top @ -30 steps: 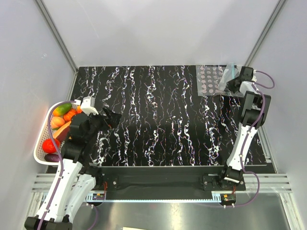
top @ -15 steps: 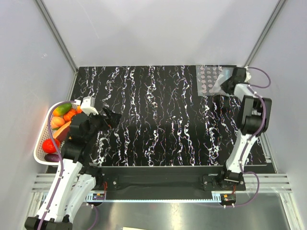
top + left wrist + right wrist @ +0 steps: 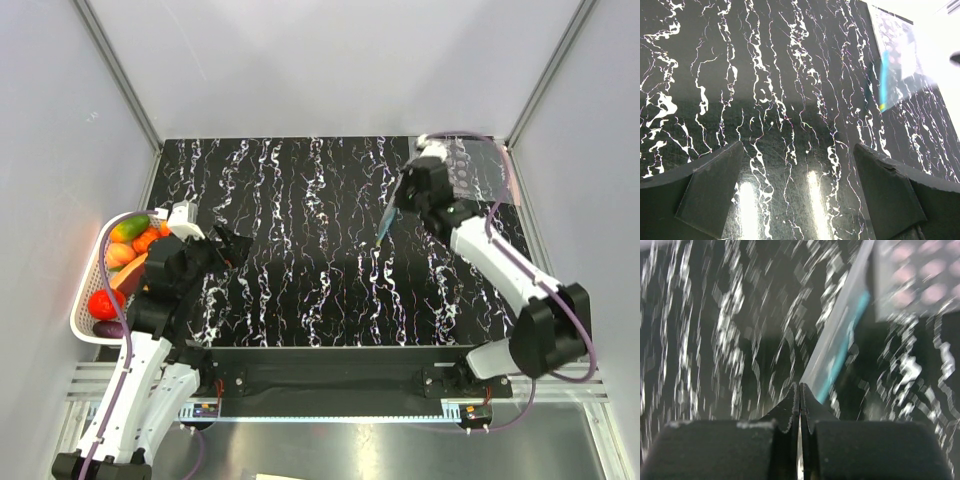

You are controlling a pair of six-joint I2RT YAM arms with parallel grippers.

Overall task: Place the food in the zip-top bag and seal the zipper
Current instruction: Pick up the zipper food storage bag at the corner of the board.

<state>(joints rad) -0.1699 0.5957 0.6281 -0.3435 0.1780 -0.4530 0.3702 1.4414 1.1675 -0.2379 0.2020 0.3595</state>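
Left of the zip-top bag [image 3: 386,226], which hangs pinched in the right gripper [image 3: 398,207], bare black tabletop [image 3: 310,210] runs as far as the wide-spread left gripper [image 3: 232,248] and the white basket [image 3: 82,285] beyond it. Right of the bag, the right arm [image 3: 490,262] slants across the table. The dotted sheet [image 3: 475,175] lies behind the bag, to its right.

Right wrist view: smeared by motion throughout. The zip-top bag [image 3: 825,360] reads only as a pale streak, the zipper [image 3: 846,342] as a teal smudge. The dotted sheet [image 3: 920,280] is cut by the top and right edges.
Left wrist view: the bag is blurred and washed out by glare at upper right.
Top view: the left arm [image 3: 160,290] covers part of the basket [image 3: 85,290]. Whether the bag holds anything cannot be told.
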